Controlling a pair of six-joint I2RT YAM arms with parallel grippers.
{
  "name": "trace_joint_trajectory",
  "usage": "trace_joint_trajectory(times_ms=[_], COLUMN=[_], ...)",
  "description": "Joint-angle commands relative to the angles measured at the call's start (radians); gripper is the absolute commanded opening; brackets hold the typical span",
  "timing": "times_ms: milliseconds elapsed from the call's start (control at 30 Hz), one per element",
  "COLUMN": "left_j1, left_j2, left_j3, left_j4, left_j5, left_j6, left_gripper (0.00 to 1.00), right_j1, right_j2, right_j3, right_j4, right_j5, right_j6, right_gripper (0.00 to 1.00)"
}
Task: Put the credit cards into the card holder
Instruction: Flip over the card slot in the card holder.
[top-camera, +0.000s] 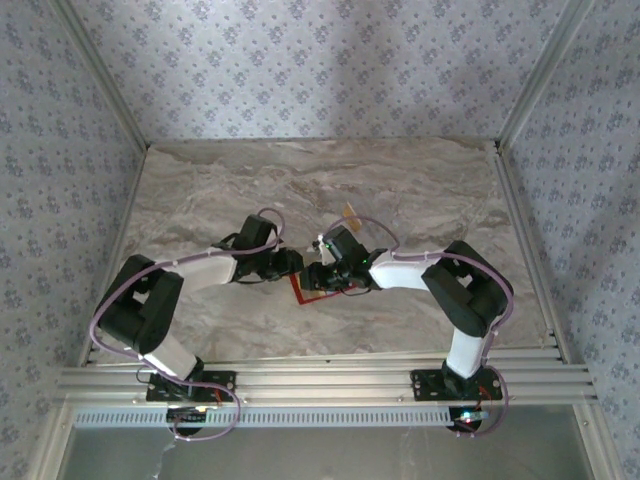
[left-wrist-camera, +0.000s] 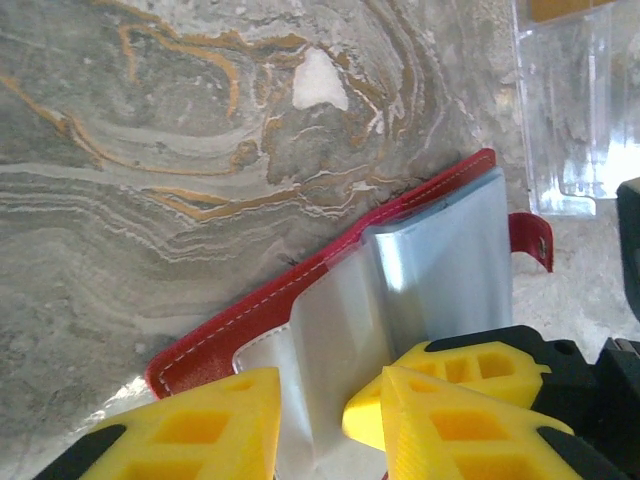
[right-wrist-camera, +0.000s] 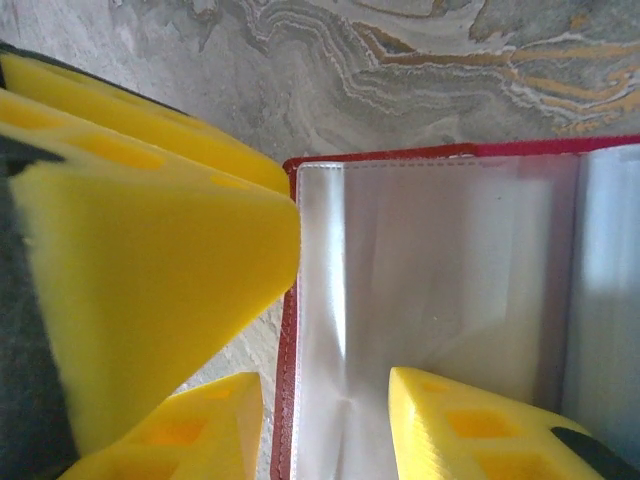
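Card holder (left-wrist-camera: 290, 290) lies open, left pincer (left-wrist-camera: 315, 400) and right pincer (right-wrist-camera: 325, 400) both partly spread astride its clear sleeves (right-wrist-camera: 450, 260).

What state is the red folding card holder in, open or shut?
Open: the red folding card holder lies spread on the marble table, clear plastic inner sleeves facing up.

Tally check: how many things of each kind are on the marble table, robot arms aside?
Red folding card holder: 1
Tan-yellow card: 1
Clear plastic case: 1
Total: 3
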Motion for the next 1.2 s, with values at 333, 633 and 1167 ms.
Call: trace_joint_trajectory(times_ms=[333, 633, 1167], left_j1=[-0.044, -0.045, -0.06], left_j2=[0.118, 0.118, 0.165], left_j3=[0.109, 0.125, 0.173], left_j4=[-0.17, -0.202, -0.244], left_j5=[-0.087, -0.106, -0.088], left_j6=[0.088, 0.112, 0.166], left_gripper=[0.24, 0.21, 0.19], right_j1=[-0.011, -0.048, -0.039], right_j2=[-0.08, -0.148, -0.066], right_j3=[0.008, 0.053, 0.014], right_j4=[-0.051, -0.258, -0.334], right_j5=[0.007, 0.15, 0.351], right_j6=[-0.02, -0.118, -0.103], right_gripper=[0.42, 0.44, 0.18])
